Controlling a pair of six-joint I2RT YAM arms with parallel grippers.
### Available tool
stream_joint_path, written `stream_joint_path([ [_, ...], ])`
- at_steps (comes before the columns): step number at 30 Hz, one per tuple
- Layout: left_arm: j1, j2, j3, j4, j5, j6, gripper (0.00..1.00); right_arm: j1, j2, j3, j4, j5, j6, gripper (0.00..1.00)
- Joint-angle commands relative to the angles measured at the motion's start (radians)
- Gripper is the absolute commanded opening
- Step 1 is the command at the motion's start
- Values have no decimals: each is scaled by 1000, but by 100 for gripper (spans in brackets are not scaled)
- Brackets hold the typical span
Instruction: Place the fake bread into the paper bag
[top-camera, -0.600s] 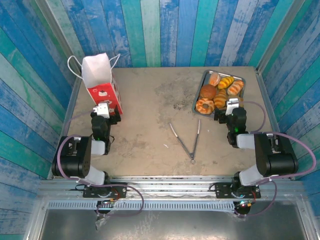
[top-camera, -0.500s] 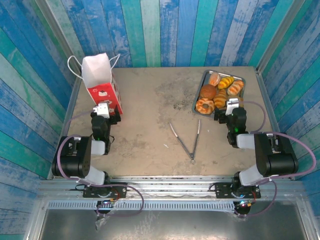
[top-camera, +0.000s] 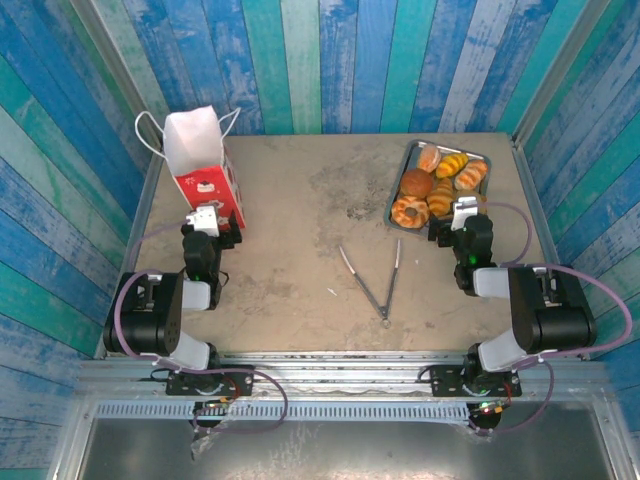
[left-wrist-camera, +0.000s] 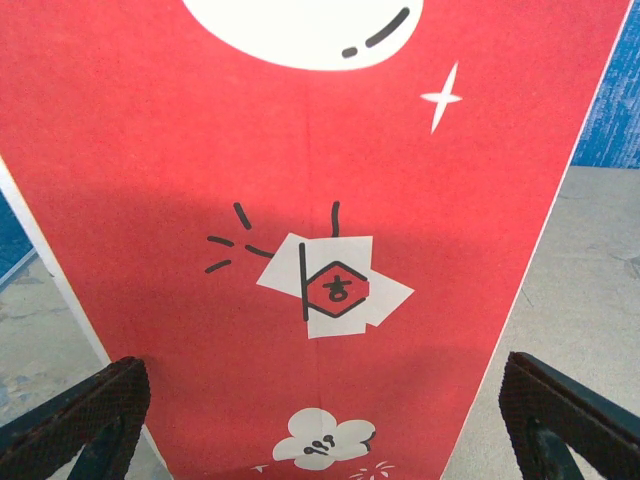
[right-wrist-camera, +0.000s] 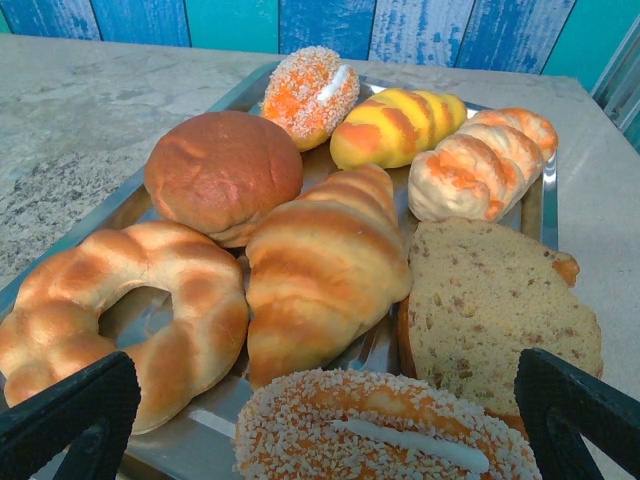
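1. The paper bag (top-camera: 200, 160) stands at upper left.
2. The fake bread (top-camera: 437, 183) lies on a tray (right-wrist-camera: 195, 425) at upper right.
3. The left gripper (top-camera: 207, 218) is spread wide near the bag.
4. The right gripper (top-camera: 463, 212) is spread wide by the tray.

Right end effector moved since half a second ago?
No. In the top view the right end effector sits at the same spot by the near edge of the tray as before.
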Motion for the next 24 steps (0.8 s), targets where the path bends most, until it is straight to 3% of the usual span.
stream_joint_path([
  [1,1,14,10,-2,4,5,94,3,5,13,-3,8,-7,100],
  [10,1,10,2,11,-6,1,94,3,0,7,5,9,-8,100],
  [14,1,-109,-45,-2,-60,-21,94,3,-80,9,-66,20,-1,100],
  [19,1,-443,-37,-291,-96,-69,94,2,-276,10,-264,34,56,100],
  [24,-1,-729,47,-662,-123,-225,94,1,-470,66,-551,42,185,100],
])
